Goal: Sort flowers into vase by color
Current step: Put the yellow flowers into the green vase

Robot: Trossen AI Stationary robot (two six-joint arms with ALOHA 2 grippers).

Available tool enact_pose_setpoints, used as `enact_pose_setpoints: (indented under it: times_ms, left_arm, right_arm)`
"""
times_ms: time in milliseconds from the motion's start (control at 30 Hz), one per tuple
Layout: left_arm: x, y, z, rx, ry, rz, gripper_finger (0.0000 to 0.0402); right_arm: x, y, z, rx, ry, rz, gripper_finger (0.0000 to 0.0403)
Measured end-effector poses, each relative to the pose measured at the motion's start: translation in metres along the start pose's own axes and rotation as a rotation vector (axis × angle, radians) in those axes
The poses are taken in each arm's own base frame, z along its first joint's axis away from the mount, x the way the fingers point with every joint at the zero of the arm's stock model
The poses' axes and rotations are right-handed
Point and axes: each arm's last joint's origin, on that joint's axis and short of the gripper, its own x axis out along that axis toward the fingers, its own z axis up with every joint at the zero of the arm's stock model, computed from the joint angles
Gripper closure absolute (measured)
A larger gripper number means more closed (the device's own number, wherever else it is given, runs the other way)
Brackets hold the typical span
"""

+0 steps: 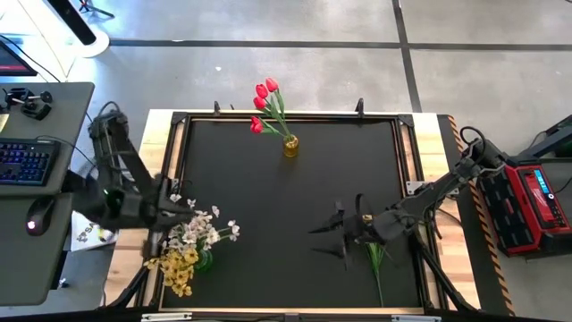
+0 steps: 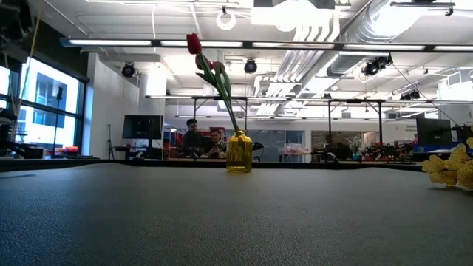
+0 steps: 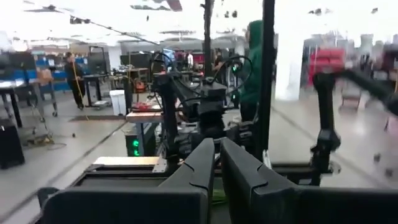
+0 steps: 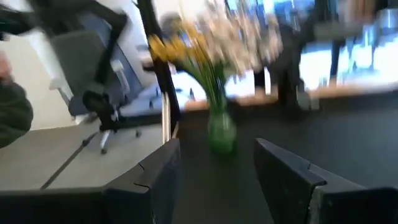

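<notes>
Red tulips [image 1: 265,105] stand in a yellow vase [image 1: 290,146] at the far middle of the black mat; they also show in the low view [image 2: 238,151]. Yellow blossoms [image 1: 179,266] and white blossoms [image 1: 204,228] stand together in a green vase [image 1: 205,260] at the near left; the right wrist view shows this vase [image 4: 221,130]. My left gripper [image 1: 183,208] is shut just beside the white blossoms. My right gripper [image 1: 335,234] is open at the near right and points toward the green vase. A green stem [image 1: 376,266] lies on the mat below my right arm; its bloom is hidden. My left gripper [image 3: 217,163] has its fingers shut, level, pointing toward the table's right. A bit of green [image 3: 216,198] shows far back between them. I cannot tell whether it is a stem that they hold or touch.
The mat's raised frame [image 1: 407,170] runs round the work area. A desk with a keyboard [image 1: 25,163] and mouse stands left of the table, and a red case [image 1: 532,206] stands to the right. People sit in the room beyond the table [image 2: 203,140].
</notes>
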Motion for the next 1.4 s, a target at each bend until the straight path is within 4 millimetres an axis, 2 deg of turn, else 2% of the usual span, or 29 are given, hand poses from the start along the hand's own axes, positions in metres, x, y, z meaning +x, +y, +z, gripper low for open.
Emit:
enact_pose_setpoints:
  times_ms: [133,267,400,533,667,800,900,967,1100,1267,1400]
  left_arm:
    - [0.032,-0.003,-0.013,0.049,0.092,-0.04,0.0387]
    - [0.068,0.011,-0.022,-0.039,0.229,-0.108,0.0387]
    - [0.105,0.022,-0.035,-0.044,0.306,-0.13,0.0387]
    - [0.136,0.028,-0.043,-0.043,0.349,-0.118,0.0387]
    - [0.156,0.027,-0.054,0.034,0.405,-0.103,0.0387]
    - [0.161,0.027,-0.06,0.058,0.478,-0.089,0.0387]
    - [0.16,0.029,-0.059,0.025,0.507,-0.073,0.0387]
    - [0.158,0.03,-0.057,0.024,0.516,-0.072,0.0387]
    - [0.155,0.031,-0.058,0.035,0.537,-0.072,0.0387]
    - [0.154,0.031,-0.062,0.035,0.579,-0.06,0.0387]
    - [0.153,0.031,-0.065,0.038,0.6,-0.056,0.0387]
  right_arm:
    - [-0.002,-0.005,-0.018,0.199,0.176,-0.037,0.0214]
    - [-0.007,-0.008,-0.036,0.408,0.396,-0.07,0.0214]
    - [-0.02,-0.006,-0.055,0.588,0.613,-0.154,0.0214]
    - [-0.038,0.007,-0.07,0.816,0.863,-0.203,0.0214]
    - [-0.06,0.028,-0.081,0.971,1.035,-0.265,0.0214]
    - [-0.086,0.043,-0.094,1.06,1.099,-0.456,0.0214]
    - [-0.105,0.045,-0.105,1.078,1.067,-0.678,0.0214]
    - [-0.111,0.046,-0.113,1.117,1.035,-0.806,0.0214]
    - [-0.105,0.053,-0.127,1.114,1.008,-0.819,0.0214]
    - [-0.091,0.049,-0.149,1.028,0.989,-0.888,0.0214]
    - [-0.079,0.048,-0.16,0.989,1.002,-0.862,0.0214]
